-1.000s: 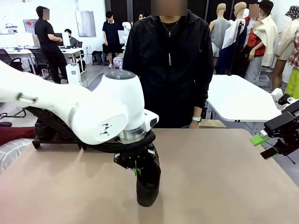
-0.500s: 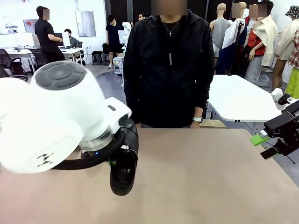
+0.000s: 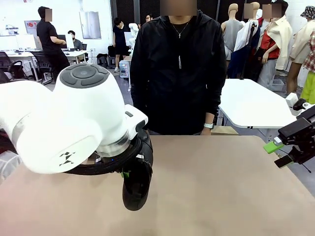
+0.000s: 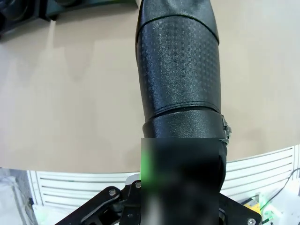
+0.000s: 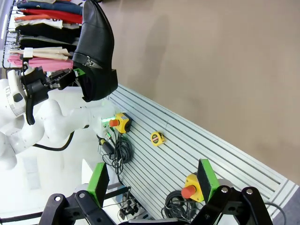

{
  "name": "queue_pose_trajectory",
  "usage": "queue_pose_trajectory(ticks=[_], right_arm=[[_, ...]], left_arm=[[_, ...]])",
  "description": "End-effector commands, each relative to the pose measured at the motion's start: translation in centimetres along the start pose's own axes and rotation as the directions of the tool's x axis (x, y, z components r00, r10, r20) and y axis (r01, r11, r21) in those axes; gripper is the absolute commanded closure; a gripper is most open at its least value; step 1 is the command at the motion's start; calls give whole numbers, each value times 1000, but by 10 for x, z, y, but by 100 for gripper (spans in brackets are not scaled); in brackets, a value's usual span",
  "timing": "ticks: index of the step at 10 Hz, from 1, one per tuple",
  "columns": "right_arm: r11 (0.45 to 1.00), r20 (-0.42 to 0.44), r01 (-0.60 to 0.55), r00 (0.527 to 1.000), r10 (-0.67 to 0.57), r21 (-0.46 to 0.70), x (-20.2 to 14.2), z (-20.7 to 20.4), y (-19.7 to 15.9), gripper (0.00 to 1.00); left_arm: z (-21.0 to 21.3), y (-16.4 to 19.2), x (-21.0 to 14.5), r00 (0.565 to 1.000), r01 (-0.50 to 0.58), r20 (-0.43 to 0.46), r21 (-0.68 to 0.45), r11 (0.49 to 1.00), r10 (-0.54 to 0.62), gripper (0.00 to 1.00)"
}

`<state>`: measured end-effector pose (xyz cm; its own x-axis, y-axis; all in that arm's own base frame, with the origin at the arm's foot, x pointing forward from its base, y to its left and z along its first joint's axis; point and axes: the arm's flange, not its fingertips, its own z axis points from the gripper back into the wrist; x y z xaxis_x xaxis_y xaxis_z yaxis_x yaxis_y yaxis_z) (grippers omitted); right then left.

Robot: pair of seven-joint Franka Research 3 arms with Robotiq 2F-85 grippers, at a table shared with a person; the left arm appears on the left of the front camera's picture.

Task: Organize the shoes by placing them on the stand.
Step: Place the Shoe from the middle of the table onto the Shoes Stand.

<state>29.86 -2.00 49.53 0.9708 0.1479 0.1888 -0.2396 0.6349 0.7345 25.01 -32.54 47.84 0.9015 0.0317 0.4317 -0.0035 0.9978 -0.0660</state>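
A glossy black shoe point(image 3: 136, 189) hangs about level, toe pointing away, just above the tan table, left of centre. My left gripper point(image 3: 129, 172) is shut on its heel end. In the left wrist view the shoe's dotted upper point(image 4: 178, 70) runs up from the blurred green-padded fingers point(image 4: 147, 164). The matte-black stand point(image 4: 26, 16) lies across the table's top-left corner there, with dark rounded shapes on it. In the right wrist view the same shoe point(image 5: 96, 51) hangs off the left gripper point(image 5: 75, 77). My right gripper point(image 3: 283, 150) hovers at the table's right edge, open with nothing between its fingers point(image 5: 152, 180).
A person in a black jacket point(image 3: 177, 69) stands at the table's far edge, with a hand by the edge point(image 3: 204, 130). Beside the table, the right wrist view shows a slatted surface with a tape measure point(image 5: 157, 137), red stop buttons point(image 5: 189, 191) and cables.
The left arm swung the held shoe leftward across the table, then slightly back to the right, and its wrist turned upward. The right gripper stayed still.
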Motion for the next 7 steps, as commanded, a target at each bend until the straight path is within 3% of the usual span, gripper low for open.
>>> queue_pose_trajectory(ticks=[1, 2, 3, 4, 5, 7], right_arm=[[1000, -2, -13, 1000, 13, 8, 0, 2, 0, 0], [1000, -2, -13, 1000, 13, 8, 0, 2, 0, 0], [1000, -2, -13, 1000, 13, 8, 0, 2, 0, 0], [1000, -2, -13, 1000, 13, 8, 0, 2, 0, 0], [1000, -2, -13, 1000, 13, 8, 0, 2, 0, 0], [1000, -2, -13, 1000, 13, 8, 0, 2, 0, 0]], left_arm=[[3, 13, 41, 1000, 6, -27, -42, 999, -7, 100], [0, 21, 87, 993, 97, -55, -70, 993, -101, 100], [-9, 30, 136, 993, 117, -14, -93, 989, -119, 100], [-24, 43, 179, 995, 96, -13, -57, 994, -97, 100], [-40, 51, 212, 999, 49, 5, -90, 995, -49, 100], [-70, 64, 261, 996, 69, 66, -89, 994, -63, 100]])
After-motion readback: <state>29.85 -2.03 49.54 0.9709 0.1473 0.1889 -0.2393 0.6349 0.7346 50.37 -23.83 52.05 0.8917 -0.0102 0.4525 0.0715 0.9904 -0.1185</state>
